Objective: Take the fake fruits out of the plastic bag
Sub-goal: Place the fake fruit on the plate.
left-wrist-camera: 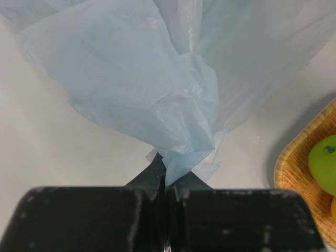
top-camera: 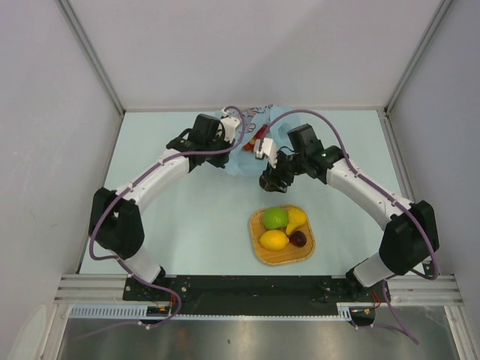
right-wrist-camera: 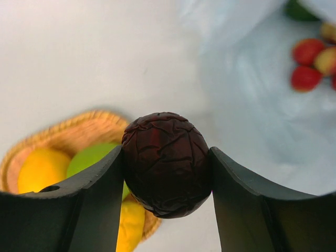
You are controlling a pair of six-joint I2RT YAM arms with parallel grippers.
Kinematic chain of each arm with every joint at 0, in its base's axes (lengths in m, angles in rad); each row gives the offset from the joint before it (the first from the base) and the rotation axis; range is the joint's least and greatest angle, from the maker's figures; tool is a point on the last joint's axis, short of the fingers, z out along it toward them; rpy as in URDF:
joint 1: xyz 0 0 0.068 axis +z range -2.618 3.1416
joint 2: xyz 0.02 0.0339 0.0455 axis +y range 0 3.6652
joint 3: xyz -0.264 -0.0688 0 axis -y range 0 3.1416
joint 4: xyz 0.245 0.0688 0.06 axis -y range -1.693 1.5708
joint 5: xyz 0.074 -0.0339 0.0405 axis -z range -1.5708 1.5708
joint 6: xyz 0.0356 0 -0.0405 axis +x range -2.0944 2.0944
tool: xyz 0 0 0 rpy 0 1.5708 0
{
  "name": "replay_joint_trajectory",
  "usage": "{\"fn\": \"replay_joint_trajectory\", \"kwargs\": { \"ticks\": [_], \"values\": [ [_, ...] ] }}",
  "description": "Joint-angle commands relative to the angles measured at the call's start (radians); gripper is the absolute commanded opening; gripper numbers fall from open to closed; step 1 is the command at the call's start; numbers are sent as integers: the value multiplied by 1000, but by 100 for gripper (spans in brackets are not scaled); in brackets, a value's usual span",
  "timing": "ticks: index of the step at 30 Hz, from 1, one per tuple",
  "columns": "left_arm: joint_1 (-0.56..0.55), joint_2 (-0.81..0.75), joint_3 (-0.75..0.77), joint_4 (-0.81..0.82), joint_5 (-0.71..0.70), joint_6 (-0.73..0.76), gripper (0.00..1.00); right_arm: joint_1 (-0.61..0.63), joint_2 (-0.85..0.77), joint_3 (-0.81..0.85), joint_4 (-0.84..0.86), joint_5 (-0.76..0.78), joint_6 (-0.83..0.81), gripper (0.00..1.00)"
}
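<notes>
The light-blue plastic bag (top-camera: pixel 249 150) lies at the back middle of the table, with small red fruits (top-camera: pixel 259 138) showing in it. My left gripper (top-camera: pixel 234 146) is shut on a bunched corner of the bag (left-wrist-camera: pixel 157 79), the fold pinched between its fingertips (left-wrist-camera: pixel 157 176). My right gripper (top-camera: pixel 271 180) is shut on a dark red wrinkled fruit (right-wrist-camera: pixel 167 163) and holds it above the table between the bag and the tray. The right wrist view shows small red fruits (right-wrist-camera: pixel 307 63) on the bag (right-wrist-camera: pixel 262 105).
The orange woven tray (top-camera: pixel 262 255) sits front of centre and holds a green round fruit (top-camera: pixel 275 217), a yellow pear-like fruit (top-camera: pixel 297 220), a lemon (top-camera: pixel 274 239) and a dark red fruit (top-camera: pixel 298 238). Grey walls stand on the left, back and right.
</notes>
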Motion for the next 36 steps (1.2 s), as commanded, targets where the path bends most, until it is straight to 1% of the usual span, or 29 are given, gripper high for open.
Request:
{"fn": "replay_joint_trajectory", "kwargs": {
  "ticks": [1, 4, 7, 11, 12, 15, 18, 19, 20, 22, 23, 25, 28, 29, 31, 32, 33, 36],
  "values": [
    [0, 9, 53, 31, 11, -30, 0, 12, 8, 0, -193, -39, -297, 41],
    [1, 29, 62, 32, 28, -46, 0, 23, 15, 7, -213, -91, -315, 44],
    [0, 33, 67, 31, 41, -59, 0, 59, 43, 13, -228, -129, -316, 45],
    [0, 32, 55, 32, 49, -68, 0, 82, 100, 25, -153, -128, -229, 44],
    [0, 30, 48, 34, 49, -68, 0, 96, 104, 31, -141, -120, -182, 43],
    [0, 14, 36, 35, 51, -71, 0, 110, 80, 43, -156, -114, -144, 42],
    [0, 7, 42, 32, 51, -82, 0, 115, 3, 42, -278, -94, -141, 42],
    [0, 10, 56, 20, 54, -85, 0, 116, -35, 40, -368, -91, -172, 41],
    [0, 13, 93, 6, 87, -112, 0, 116, -59, 31, -415, -83, -193, 41],
    [0, 6, 107, 12, 116, -112, 1, 118, -128, 10, -502, -65, -235, 41],
    [0, 7, 116, 14, 117, -111, 1, 118, -148, -1, -521, -60, -274, 41],
    [0, 23, 119, 12, 100, -97, 0, 119, -176, -39, -553, -56, -299, 41],
    [-7, 29, 119, -2, 71, -94, 0, 150, -219, -99, -567, -60, -304, 40],
    [-13, 20, 117, 0, 66, -67, 0, 165, -234, -121, -561, -51, -290, 39],
    [-31, -8, 99, 0, 58, -25, 0, 199, -276, -185, -527, -37, -244, 39],
    [-34, -14, 91, -2, 57, -13, 0, 226, -326, -211, -520, -42, -218, 39],
    [-34, -19, 85, 0, 60, -14, 0, 246, -349, -277, -503, -30, -210, 39],
    [-33, -32, 85, -3, 78, -23, 0, 328, -420, -358, -451, 42, -132, 39]
  ]
}}
